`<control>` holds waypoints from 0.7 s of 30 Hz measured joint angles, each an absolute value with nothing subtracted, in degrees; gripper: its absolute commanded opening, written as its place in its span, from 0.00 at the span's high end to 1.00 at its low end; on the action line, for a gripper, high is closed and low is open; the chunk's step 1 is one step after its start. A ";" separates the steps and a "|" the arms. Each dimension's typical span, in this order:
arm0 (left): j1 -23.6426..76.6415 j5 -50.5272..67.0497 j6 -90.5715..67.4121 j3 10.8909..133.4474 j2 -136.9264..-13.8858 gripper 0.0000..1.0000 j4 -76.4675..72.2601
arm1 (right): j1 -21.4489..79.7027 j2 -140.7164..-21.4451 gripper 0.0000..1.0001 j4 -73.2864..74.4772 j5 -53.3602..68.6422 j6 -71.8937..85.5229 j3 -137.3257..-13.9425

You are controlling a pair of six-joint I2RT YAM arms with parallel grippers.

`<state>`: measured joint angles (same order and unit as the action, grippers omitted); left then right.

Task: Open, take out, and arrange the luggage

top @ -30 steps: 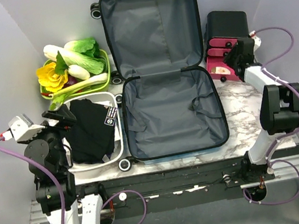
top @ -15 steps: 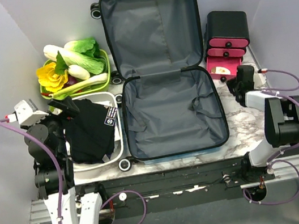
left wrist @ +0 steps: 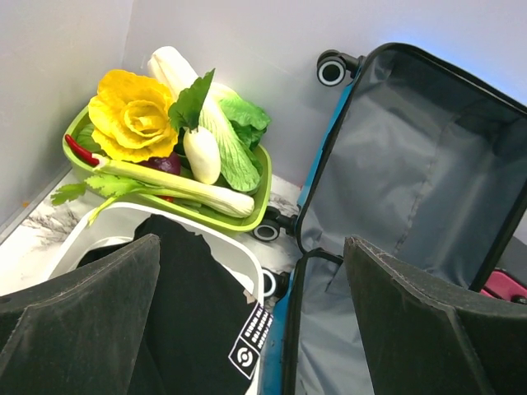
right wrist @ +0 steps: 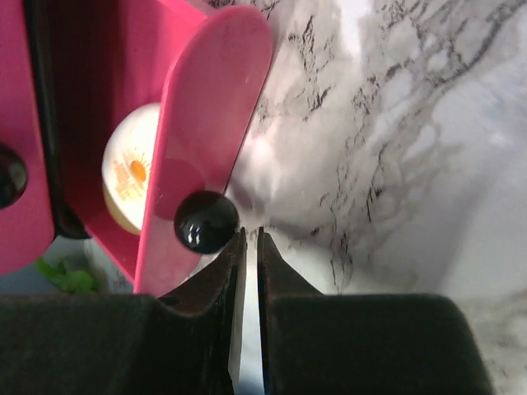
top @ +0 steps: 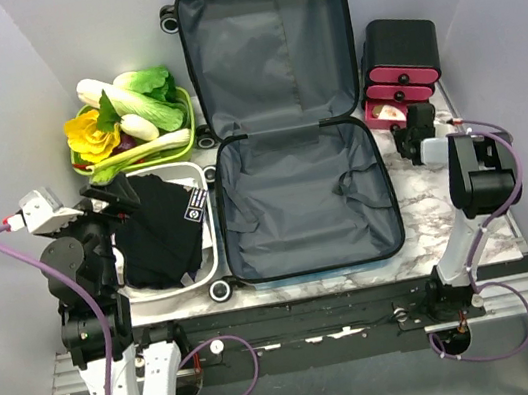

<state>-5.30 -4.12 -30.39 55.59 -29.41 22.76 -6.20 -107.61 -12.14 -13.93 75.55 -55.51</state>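
The luggage (top: 299, 192) lies open in the middle of the table, its lid leaning on the back wall and its grey lining bare. It also shows in the left wrist view (left wrist: 412, 181). My left gripper (top: 107, 198) is open and empty above a white tub (top: 209, 222) that holds a black garment (top: 156, 231); the wrist view shows the gripper (left wrist: 251, 247) above the garment (left wrist: 189, 313). My right gripper (top: 405, 128) is shut and empty, its tips (right wrist: 247, 232) just beside the black knob (right wrist: 206, 220) of a pulled-out pink drawer (right wrist: 206, 123).
A black box with pink drawers (top: 401, 58) stands right of the luggage; its lowest drawer holds a small round white item (right wrist: 128, 177). A green tray of toy vegetables (top: 130, 124) sits at the back left. Marble tabletop (top: 427, 201) lies right of the suitcase.
My right gripper swung from the drawer box toward the front, then came down to the lowest drawer's knob. My left gripper stayed over the white tub, shifting only slightly.
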 measured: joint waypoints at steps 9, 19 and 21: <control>-5.30 -4.25 -33.06 55.59 -29.23 0.01 22.81 | -6.50 -115.31 0.73 -9.69 -14.02 75.44 -66.67; -5.30 -4.27 -34.87 55.59 -32.64 0.01 23.55 | -6.50 -117.78 0.58 -13.50 -13.80 76.07 -71.99; -5.30 -4.27 -35.03 55.59 -32.56 0.01 23.73 | -6.52 -118.08 0.57 -13.93 -13.80 75.88 -72.07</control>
<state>-5.30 -4.27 -35.03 55.59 -32.56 23.73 -6.52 -118.08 -13.93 -13.80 75.88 -72.07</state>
